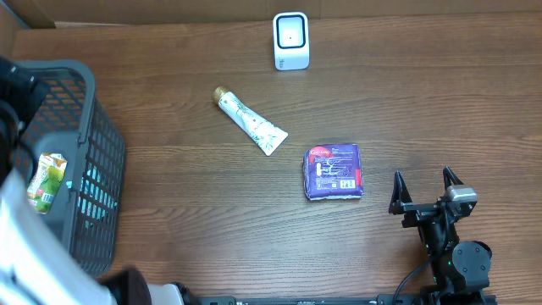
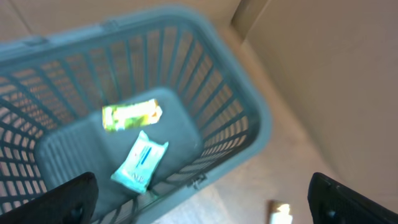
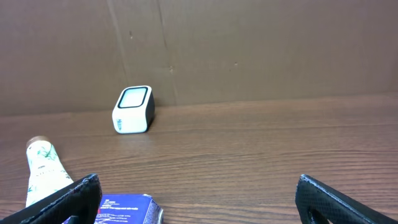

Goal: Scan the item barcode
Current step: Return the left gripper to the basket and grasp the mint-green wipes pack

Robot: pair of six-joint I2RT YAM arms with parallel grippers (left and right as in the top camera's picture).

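Tube (image 1: 249,122) lies left of packet (image 1: 334,172), scanner (image 1: 290,41) behind both, basket (image 1: 103,174) far left.

the print on the purple packet (image 1: 334,172) and the tube (image 1: 251,122) is too small to read.

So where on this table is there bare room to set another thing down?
The widest bare wood lies right of the scanner and beyond the right pincer. Another open strip runs between the basket and the tube, down to the near edge. The middle is crowded: tube and purple packet lie close together. The basket already holds two packets.
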